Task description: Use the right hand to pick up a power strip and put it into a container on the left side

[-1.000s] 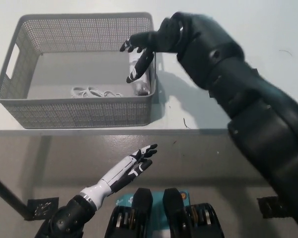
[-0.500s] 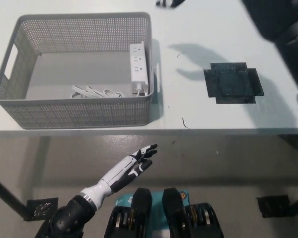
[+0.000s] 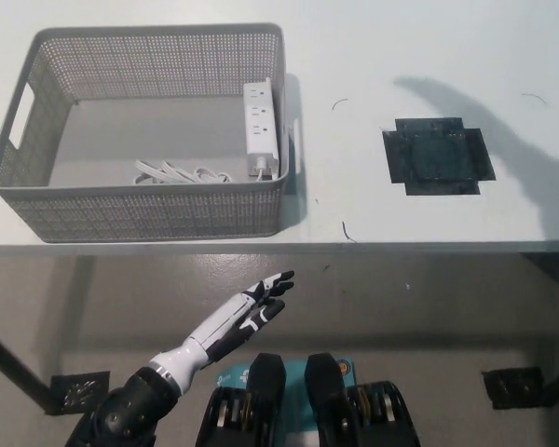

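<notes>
The white counter (image 3: pixel 429 56) fills the far half of the view, its near edge running left to right across the middle. On its left part stands the grey mesh basket (image 3: pixel 149 214), and on the right part lies a dark patch of tape (image 3: pixel 438 160) with a soft shadow falling just beyond it.

Inside the basket, the white power strip (image 3: pixel 259 128) rests against the right wall, its long axis running far to near, sockets up. Its white cord (image 3: pixel 177 173) is coiled on the basket floor to the left of the strip's near end.

The left robot hand (image 3: pixel 261 303) hangs below the counter's near edge, fingers spread and holding nothing; the strip lies almost straight beyond it, up in the basket, so it is the nearer of the two.

The right robot hand is out of the picture. A second ago it was spread over the strip at the basket's right wall; half a second ago only its fingertips showed at the far edge. The placing looks done.
</notes>
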### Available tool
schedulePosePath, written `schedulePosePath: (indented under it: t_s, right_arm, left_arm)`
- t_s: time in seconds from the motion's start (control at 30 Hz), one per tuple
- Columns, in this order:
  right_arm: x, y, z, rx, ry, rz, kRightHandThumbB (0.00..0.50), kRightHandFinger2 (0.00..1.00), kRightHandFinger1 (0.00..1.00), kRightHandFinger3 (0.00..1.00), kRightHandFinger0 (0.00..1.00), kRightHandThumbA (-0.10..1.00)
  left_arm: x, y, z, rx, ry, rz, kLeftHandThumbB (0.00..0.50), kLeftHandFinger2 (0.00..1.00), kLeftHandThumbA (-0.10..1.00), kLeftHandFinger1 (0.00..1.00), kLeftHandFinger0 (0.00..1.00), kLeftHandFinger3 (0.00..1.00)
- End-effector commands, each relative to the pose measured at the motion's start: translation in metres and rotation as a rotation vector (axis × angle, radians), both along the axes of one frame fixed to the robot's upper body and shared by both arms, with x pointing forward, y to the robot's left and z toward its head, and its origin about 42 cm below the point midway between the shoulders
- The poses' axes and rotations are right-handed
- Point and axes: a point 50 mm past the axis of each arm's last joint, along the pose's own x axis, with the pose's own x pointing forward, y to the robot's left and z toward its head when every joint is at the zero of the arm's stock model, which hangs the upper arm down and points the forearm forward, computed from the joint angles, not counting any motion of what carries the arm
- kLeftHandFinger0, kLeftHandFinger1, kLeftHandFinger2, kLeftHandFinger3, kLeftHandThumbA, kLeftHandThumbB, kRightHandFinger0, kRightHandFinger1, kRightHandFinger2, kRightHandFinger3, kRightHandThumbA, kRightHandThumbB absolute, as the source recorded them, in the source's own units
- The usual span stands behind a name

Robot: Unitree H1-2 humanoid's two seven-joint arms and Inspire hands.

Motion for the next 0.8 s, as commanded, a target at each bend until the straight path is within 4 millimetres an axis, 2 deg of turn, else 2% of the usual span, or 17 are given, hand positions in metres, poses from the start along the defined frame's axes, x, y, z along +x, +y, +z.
schedulePosePath:
  t_s: [0.0,0.07,0.13,0.2,0.23,0.27,0.3,0.33,0.37,0.43,0.47,0.53,0.57,0.6,0.67,0.77]
  right_arm:
    - [-0.271,-0.083,-0.007,0.677,-0.816,0.111,0.236,1.0,1.0,1.0,1.0,0.89]
    - [-0.286,-0.057,-0.073,0.753,-0.76,0.116,0.209,1.0,1.0,1.0,1.0,0.9]
    - [-0.292,-0.047,-0.099,0.761,-0.732,0.103,0.193,1.0,1.0,1.0,0.99,0.91]
    - [-0.295,-0.029,-0.149,0.749,-0.744,0.049,0.138,1.0,1.0,1.0,1.0,0.91]
    - [-0.295,-0.025,-0.163,0.739,-0.738,0.018,0.13,1.0,1.0,1.0,0.99,0.96]
    - [-0.296,-0.015,-0.201,0.741,-0.653,-0.035,0.106,1.0,1.0,1.0,1.0,0.97]
    - [-0.298,-0.013,-0.211,0.75,-0.619,-0.042,0.105,1.0,1.0,1.0,1.0,0.97]
    - [-0.297,-0.011,-0.225,0.75,-0.562,-0.07,0.074,1.0,1.0,1.0,1.0,0.94]
    - [-0.292,-0.008,-0.253,0.73,-0.464,-0.14,0.085,1.0,1.0,1.0,1.0,0.94]
    - [-0.291,-0.006,-0.284,0.758,-0.34,-0.19,0.178,1.0,1.0,1.0,1.0,0.97]
    - [-0.288,-0.004,-0.305,0.787,-0.26,-0.221,0.201,1.0,1.0,1.0,1.0,0.98]
    - [-0.29,-0.002,-0.328,0.784,-0.179,-0.274,0.216,1.0,1.0,1.0,1.0,1.0]
    - [-0.293,0.0,-0.336,0.787,-0.151,-0.29,0.211,1.0,1.0,1.0,1.0,0.99]
    - [-0.292,0.003,-0.351,0.815,-0.089,-0.301,0.185,1.0,1.0,1.0,1.0,0.94]
    - [-0.293,0.008,-0.362,0.836,-0.039,-0.299,0.172,1.0,1.0,1.0,1.0,0.94]
    - [-0.296,0.012,-0.375,0.849,0.018,-0.315,0.195,1.0,1.0,1.0,1.0,0.98]
  left_arm:
    - [0.017,0.015,0.05,-0.225,-0.205,0.115,0.194,1.0,1.0,1.0,1.0,1.0]
    - [0.018,0.016,0.055,-0.23,-0.217,0.13,0.212,1.0,1.0,1.0,1.0,1.0]
    - [0.014,0.018,0.054,-0.235,-0.213,0.14,0.23,1.0,1.0,1.0,1.0,1.0]
    - [0.007,0.022,0.051,-0.241,-0.222,0.148,0.225,1.0,1.0,1.0,1.0,1.0]
    - [0.005,0.023,0.051,-0.242,-0.226,0.148,0.215,1.0,1.0,1.0,1.0,1.0]
    - [-0.005,0.026,0.046,-0.245,-0.221,0.154,0.215,1.0,1.0,1.0,1.0,1.0]
    - [-0.009,0.027,0.044,-0.246,-0.216,0.156,0.215,1.0,1.0,1.0,1.0,1.0]
    - [-0.013,0.028,0.042,-0.246,-0.213,0.159,0.226,1.0,1.0,1.0,1.0,1.0]
    - [-0.019,0.029,0.04,-0.247,-0.209,0.166,0.234,1.0,1.0,1.0,1.0,1.0]
    - [-0.029,0.029,0.035,-0.259,-0.189,0.173,0.248,1.0,1.0,1.0,1.0,1.0]
    - [-0.035,0.03,0.032,-0.271,-0.172,0.18,0.253,1.0,1.0,1.0,1.0,1.0]
    - [-0.046,0.031,0.025,-0.275,-0.156,0.19,0.251,1.0,0.99,1.0,1.0,1.0]
    - [-0.051,0.033,0.021,-0.274,-0.146,0.194,0.239,1.0,0.98,1.0,1.0,1.0]
    - [-0.057,0.037,0.016,-0.268,-0.136,0.2,0.233,1.0,0.97,1.0,1.0,1.0]
    - [-0.064,0.04,0.011,-0.252,-0.132,0.21,0.233,1.0,0.99,1.0,1.0,1.0]
    - [-0.073,0.043,0.001,-0.23,-0.111,0.215,0.237,1.0,1.0,1.0,1.0,1.0]
